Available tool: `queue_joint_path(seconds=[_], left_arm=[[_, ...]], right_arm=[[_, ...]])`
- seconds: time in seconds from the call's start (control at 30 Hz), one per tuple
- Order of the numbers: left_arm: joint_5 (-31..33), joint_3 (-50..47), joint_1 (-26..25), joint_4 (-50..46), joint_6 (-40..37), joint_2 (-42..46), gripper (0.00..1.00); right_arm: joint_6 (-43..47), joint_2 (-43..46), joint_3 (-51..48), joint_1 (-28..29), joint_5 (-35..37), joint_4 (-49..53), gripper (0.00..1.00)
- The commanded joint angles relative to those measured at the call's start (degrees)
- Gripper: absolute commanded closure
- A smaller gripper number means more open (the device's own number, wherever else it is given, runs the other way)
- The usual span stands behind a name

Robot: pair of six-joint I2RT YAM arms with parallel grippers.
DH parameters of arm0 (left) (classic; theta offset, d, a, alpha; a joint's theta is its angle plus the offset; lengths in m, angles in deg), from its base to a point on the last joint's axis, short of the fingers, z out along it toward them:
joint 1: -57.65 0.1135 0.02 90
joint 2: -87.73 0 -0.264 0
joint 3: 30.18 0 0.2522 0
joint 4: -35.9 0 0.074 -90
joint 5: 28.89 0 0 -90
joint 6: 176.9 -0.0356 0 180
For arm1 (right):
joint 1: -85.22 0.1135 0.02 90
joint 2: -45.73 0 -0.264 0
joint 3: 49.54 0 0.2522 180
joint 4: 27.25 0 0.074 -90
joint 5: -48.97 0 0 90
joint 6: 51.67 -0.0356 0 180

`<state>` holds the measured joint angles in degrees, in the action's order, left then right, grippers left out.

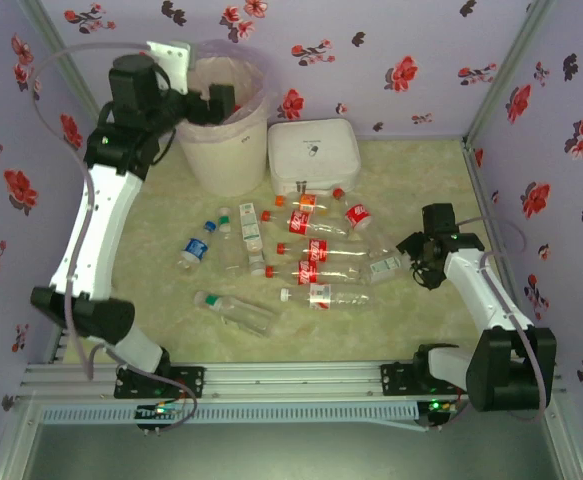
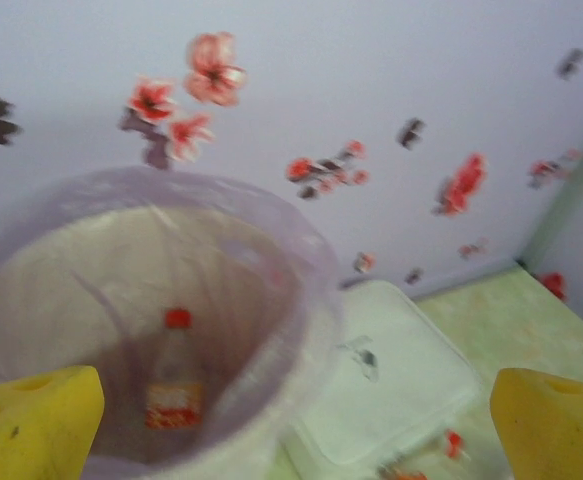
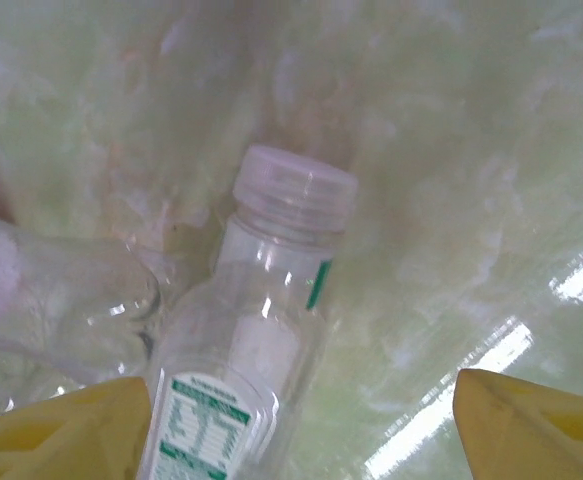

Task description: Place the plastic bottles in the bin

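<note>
The bin (image 1: 223, 155), cream-white with a pinkish bag, stands at the back left. My left gripper (image 1: 221, 100) hangs open over its rim. In the left wrist view the yellow fingers (image 2: 33, 425) stand far apart with nothing between them, and below them a red-capped bottle (image 2: 176, 378) lies inside the bin (image 2: 306, 270). Several plastic bottles (image 1: 321, 250) lie scattered mid-table. My right gripper (image 1: 411, 258) is low at their right end, open around a clear white-capped bottle (image 3: 256, 330) with a green label. That bottle lies against the left finger (image 3: 66, 432), with a wide gap to the right one.
A flat white rounded-square case (image 1: 313, 152) sits right of the bin, also seen close under the left gripper as the case (image 2: 401, 395). A blue-capped bottle (image 1: 193, 250) and a green-capped bottle (image 1: 236, 312) lie towards the left. Flowered walls close in three sides.
</note>
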<state>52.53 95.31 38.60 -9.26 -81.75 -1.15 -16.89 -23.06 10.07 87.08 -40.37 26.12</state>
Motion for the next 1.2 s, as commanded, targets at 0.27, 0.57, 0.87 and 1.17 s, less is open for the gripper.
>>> queue_joint_path(seconds=[0.27,0.57,0.87,1.17], left_arm=[[1.29,-36.62,-10.90,2.19,10.10,16.35,0.00],[3.22,-50.33,-13.29,11.69,21.71,21.76,0.00],[1.84,-44.92,-13.47,9.85,20.33,15.30,0.00],[-3.51,-44.74,-13.56,13.74,21.45,13.50,0.00]], right_arm=[[-12.02,-11.91,-2.16,-2.56,-1.77,-16.20,0.21],[-15.18,-16.81,-2.32,-2.66,0.26,-17.75,0.31],[-14.98,-14.85,-1.25,-3.77,1.40,-15.09,0.56],[-8.17,-2.82,4.64,-5.19,11.40,-4.68,0.73]])
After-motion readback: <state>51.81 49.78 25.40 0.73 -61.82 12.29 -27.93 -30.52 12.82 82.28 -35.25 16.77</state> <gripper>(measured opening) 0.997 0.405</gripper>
